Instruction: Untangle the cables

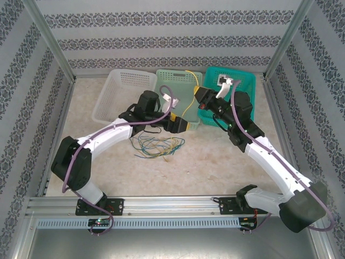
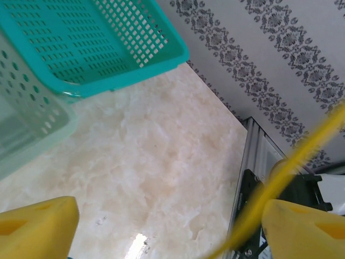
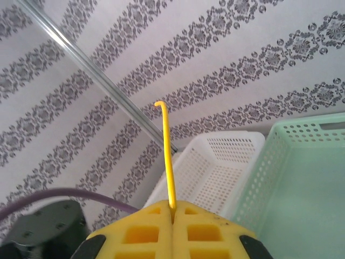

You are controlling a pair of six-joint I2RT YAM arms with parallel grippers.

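Beyond the left claw [image 1: 180, 123] and the right claw [image 1: 198, 93] stands a back wall [image 1: 161, 32] of pale wallpaper crossed by bands of dark floral ornament. The same paper covers the side walls outward of each claw. Slim aluminium posts [image 1: 48, 38] rise at the corners, and one crosses aslant behind the right claw in its wrist view. Beneath both claws lies a cream, marbled tabletop [image 1: 215, 172], with a small bright glare [image 2: 137, 245] just under the left claw. Nearer than the claws, an aluminium rail [image 1: 178, 204] edges the table. The light is soft and even.
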